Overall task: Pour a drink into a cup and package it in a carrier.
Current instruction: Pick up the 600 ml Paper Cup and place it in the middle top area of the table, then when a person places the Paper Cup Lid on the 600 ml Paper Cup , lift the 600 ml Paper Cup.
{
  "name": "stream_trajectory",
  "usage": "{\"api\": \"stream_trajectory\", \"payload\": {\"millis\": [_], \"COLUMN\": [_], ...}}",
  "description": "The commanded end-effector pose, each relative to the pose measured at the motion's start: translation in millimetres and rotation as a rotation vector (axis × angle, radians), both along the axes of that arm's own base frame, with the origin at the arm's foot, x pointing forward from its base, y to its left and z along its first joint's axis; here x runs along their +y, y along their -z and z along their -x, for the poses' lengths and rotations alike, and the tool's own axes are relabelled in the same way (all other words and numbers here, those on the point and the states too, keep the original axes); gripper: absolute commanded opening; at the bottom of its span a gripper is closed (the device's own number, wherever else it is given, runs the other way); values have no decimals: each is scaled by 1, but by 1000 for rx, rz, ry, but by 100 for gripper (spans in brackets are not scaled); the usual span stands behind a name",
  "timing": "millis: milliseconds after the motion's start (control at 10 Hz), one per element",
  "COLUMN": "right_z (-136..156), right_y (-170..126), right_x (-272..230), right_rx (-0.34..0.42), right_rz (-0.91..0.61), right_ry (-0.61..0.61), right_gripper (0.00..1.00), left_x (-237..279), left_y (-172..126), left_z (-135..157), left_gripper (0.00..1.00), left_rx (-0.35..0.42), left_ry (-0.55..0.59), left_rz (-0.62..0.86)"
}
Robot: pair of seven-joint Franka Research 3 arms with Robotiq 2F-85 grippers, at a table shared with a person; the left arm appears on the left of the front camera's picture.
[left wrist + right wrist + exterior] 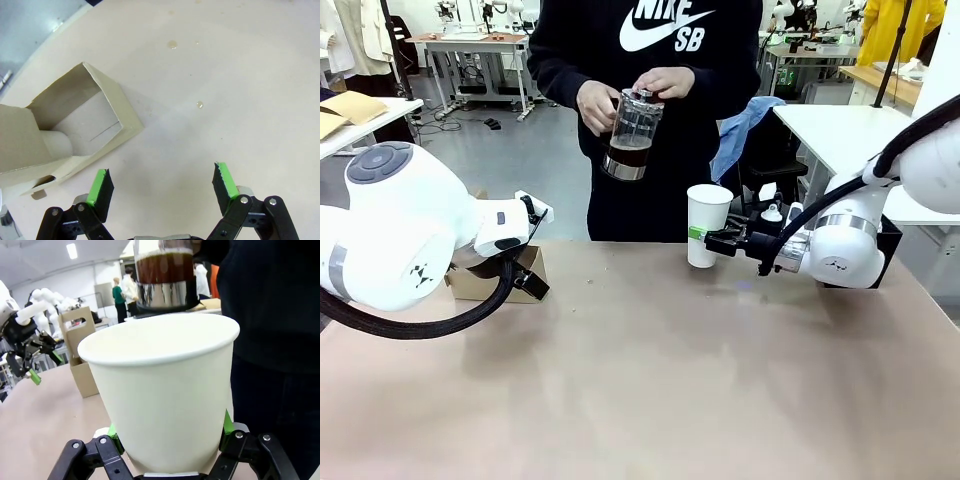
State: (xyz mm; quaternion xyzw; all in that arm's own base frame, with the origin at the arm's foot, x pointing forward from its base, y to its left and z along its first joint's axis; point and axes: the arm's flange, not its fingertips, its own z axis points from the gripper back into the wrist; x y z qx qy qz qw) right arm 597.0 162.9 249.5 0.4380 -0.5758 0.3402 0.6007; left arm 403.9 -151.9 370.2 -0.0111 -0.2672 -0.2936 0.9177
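- Right gripper (713, 240) is closed on the white paper cup (707, 212).
- Left gripper (162, 181) stands open near the cardboard carrier (60, 135).
- A person (570, 50) holds the glass carafe (634, 120) of dark drink (628, 156).

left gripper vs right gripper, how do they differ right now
The left gripper stands open with nothing between its pads; the right gripper is shut on the cup. The left gripper hangs over the table near the carrier; the right gripper holds the cup upright before the person holding the carafe. Both have black fingers with green pads.
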Motion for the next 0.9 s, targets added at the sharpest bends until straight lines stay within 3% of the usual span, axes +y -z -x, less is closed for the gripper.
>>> {"api": "stream_trajectory", "payload": {"millis": [0,800], "right_z": [6,0], "right_y": [-10,0], "right_x": [-2,0], "right_rx": [1,0], "right_rz": [-16,0], "right_ry": [-15,0], "right_gripper": [80,80], "left_x": [0,0], "left_y": [0,0], "left_z": [0,0], "left_gripper": [100,100], "left_rx": [0,0], "left_ry": [1,1], "left_rz": [2,2]}}
